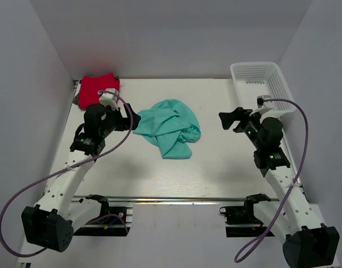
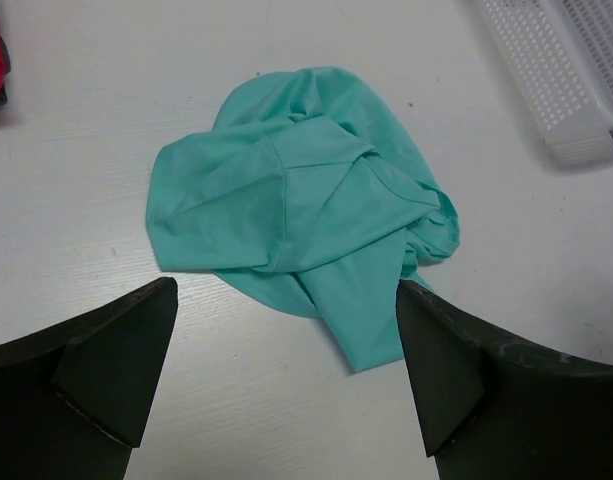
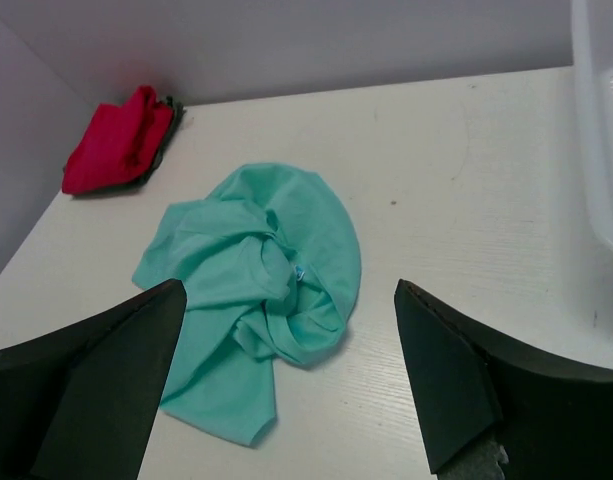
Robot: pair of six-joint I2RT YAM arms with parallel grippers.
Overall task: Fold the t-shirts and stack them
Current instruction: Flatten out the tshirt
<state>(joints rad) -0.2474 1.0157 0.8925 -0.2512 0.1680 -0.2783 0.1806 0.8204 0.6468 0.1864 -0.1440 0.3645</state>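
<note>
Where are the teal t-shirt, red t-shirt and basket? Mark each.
teal t-shirt (image 1: 169,127), top external view, crumpled middle.
red t-shirt (image 3: 116,145), right wrist view, folded top.
basket (image 1: 254,65), top external view, far rim.

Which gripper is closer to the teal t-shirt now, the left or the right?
Left. The left gripper, open, is right at the left edge of the teal t-shirt; the right gripper, also open, stands apart from its right side with a clear gap.
</note>
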